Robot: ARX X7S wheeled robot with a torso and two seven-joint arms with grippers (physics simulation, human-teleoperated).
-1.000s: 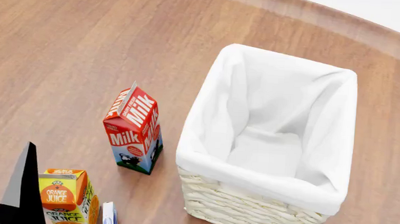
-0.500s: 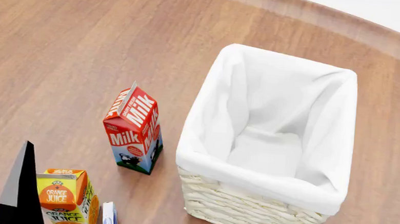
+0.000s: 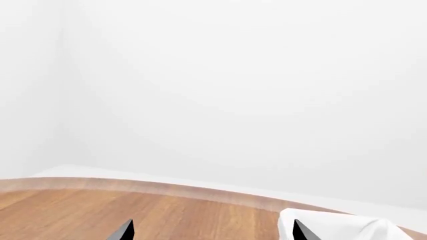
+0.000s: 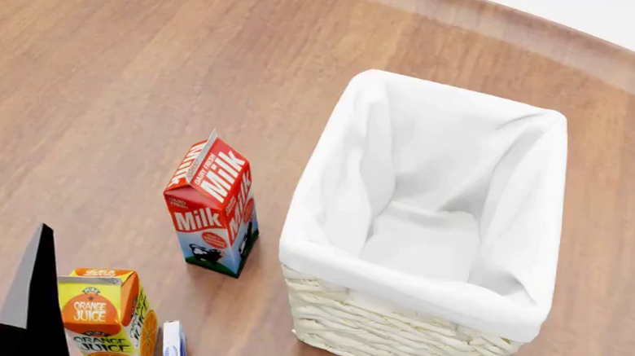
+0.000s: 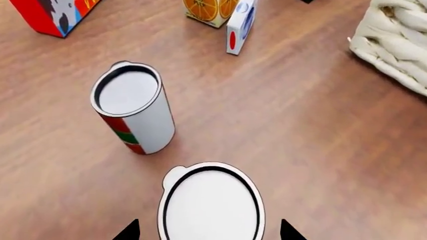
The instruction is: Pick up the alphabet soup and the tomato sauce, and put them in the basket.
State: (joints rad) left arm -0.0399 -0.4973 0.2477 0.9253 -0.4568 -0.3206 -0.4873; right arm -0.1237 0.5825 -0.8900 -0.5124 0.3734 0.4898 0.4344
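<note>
The tomato sauce point(image 5: 133, 107), a can with a red and green label and a silver top, stands upright on the wooden table. Closer in, a second can point(image 5: 210, 202) shows only its white lid; its label is hidden, so I cannot tell whether it is the alphabet soup. My right gripper point(image 5: 208, 232) is open above it, one fingertip on each side of the lid. The basket point(image 4: 397, 329), cream wicker with a white cloth lining, stands empty; its wicker wall point(image 5: 393, 50) also shows. My left gripper point(image 3: 212, 232) is open over bare table, with one dark finger point(image 4: 31, 293) at the head view's lower left.
A red milk carton point(image 4: 212, 205) stands left of the basket. An orange juice carton point(image 4: 104, 314) and a small white and blue box point(image 4: 172, 346) stand nearer me, both next to my left gripper's finger. The round table's edge point(image 4: 585, 53) curves behind the basket.
My left gripper's finger has shifted very slightly to the left in the head view. Nothing else has moved.
</note>
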